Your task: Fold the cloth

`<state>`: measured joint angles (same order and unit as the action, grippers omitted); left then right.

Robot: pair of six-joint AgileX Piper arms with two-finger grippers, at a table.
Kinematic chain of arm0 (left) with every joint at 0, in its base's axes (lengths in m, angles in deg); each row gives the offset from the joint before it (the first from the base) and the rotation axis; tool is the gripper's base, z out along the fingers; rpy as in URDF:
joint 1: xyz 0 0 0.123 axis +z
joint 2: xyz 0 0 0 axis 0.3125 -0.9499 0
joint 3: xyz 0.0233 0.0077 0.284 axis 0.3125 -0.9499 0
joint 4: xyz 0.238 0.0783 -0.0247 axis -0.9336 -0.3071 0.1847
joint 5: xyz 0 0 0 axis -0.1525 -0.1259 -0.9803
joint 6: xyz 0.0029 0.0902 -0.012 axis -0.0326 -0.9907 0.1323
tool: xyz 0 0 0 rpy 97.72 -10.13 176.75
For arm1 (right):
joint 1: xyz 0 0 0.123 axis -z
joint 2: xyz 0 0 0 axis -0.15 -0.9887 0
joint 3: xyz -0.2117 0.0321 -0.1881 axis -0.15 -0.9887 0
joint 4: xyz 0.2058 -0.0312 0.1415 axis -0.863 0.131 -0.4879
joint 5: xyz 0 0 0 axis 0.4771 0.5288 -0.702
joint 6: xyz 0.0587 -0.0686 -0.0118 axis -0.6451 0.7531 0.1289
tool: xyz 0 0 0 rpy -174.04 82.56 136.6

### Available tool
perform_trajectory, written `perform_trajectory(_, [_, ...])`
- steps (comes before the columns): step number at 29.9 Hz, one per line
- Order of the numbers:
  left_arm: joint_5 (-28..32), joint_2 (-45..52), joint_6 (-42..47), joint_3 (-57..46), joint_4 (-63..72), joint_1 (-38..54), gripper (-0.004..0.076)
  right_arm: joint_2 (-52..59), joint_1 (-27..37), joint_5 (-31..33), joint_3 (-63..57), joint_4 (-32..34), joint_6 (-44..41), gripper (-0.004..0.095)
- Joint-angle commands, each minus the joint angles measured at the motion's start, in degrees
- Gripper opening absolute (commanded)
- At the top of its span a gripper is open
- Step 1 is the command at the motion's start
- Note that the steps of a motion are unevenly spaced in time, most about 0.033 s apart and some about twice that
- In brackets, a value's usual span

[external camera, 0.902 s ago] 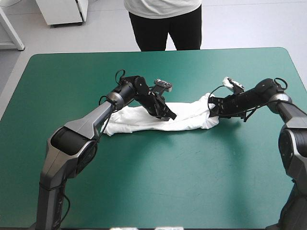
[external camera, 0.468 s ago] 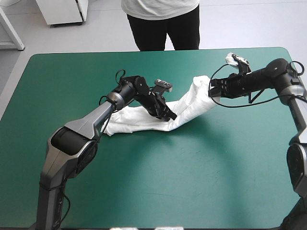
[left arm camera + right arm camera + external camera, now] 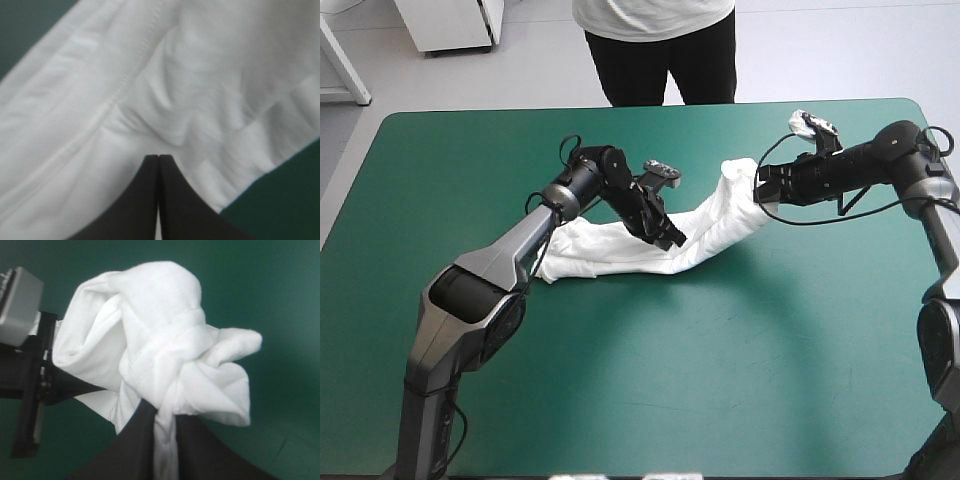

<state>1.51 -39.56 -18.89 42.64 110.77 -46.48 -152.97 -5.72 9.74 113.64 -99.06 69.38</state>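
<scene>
The white T-shirt (image 3: 605,250) lies as a long folded band across the middle of the table, its left part flat on the cover. My left gripper (image 3: 672,238) sits at the band's middle, fingers shut in a point (image 3: 158,159), with wrinkles of the T-shirt (image 3: 200,75) converging at the tip. My right gripper (image 3: 761,187) is raised near the far right and shut on the band's right end. That end of the T-shirt (image 3: 160,340) hangs as a knotted bunch from my right gripper (image 3: 164,412). The cloth slopes up from the left gripper to the right one.
The teal-green cover (image 3: 720,380) stretches wide between the shirt and the table's front edge. The table's far edge (image 3: 740,103) runs a short way behind the raised right gripper. Part of the left arm (image 3: 35,385) shows beyond the held bunch.
The right gripper has lifted the shirt's right end off the table and raised it almost straight up. It has then held nearly still. The left wrist has risen slightly over the band's middle.
</scene>
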Motion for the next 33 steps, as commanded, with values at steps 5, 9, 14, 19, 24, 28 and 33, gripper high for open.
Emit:
perform_trajectory(5, [-4.43, 16.08, 3.51, 5.71, -4.82, 6.01, -0.0010, 3.09, -0.62, -0.36, 1.93, -4.70, 1.18, -0.0015])
perform_trajectory(9, [-4.96, 25.98, 3.51, 5.71, -5.99, 11.41, -0.0010, 3.09, -4.70, -1.01, 2.73, -6.42, 1.98, -0.0015])
perform_trajectory(14, [-4.37, 36.42, 3.51, 5.71, -6.04, 17.80, -0.0010, 2.73, -12.06, -5.97, 5.35, -6.98, 1.75, -0.0015])
perform_trajectory(19, [-4.14, 43.53, 3.07, 5.71, -6.30, 20.55, -0.0010, -0.01, -19.57, -9.21, 9.13, -7.76, 0.68, -0.0015])
perform_trajectory(24, [-4.96, 46.02, 3.35, 5.61, -6.23, 20.55, -0.0010, -5.94, -26.10, -10.75, 14.39, -8.28, 0.55, -0.0015])
perform_trajectory(28, [-6.34, 46.56, 4.18, 5.61, -6.00, 20.55, -0.0010, -11.59, -29.75, -10.89, 19.49, -9.27, 0.75, -0.0013])
perform_trajectory(33, [-6.34, 46.56, 4.46, 5.61, -5.64, 20.55, -0.0010, -16.39, -31.76, -7.83, 24.87, -9.30, 1.66, 0.0156])
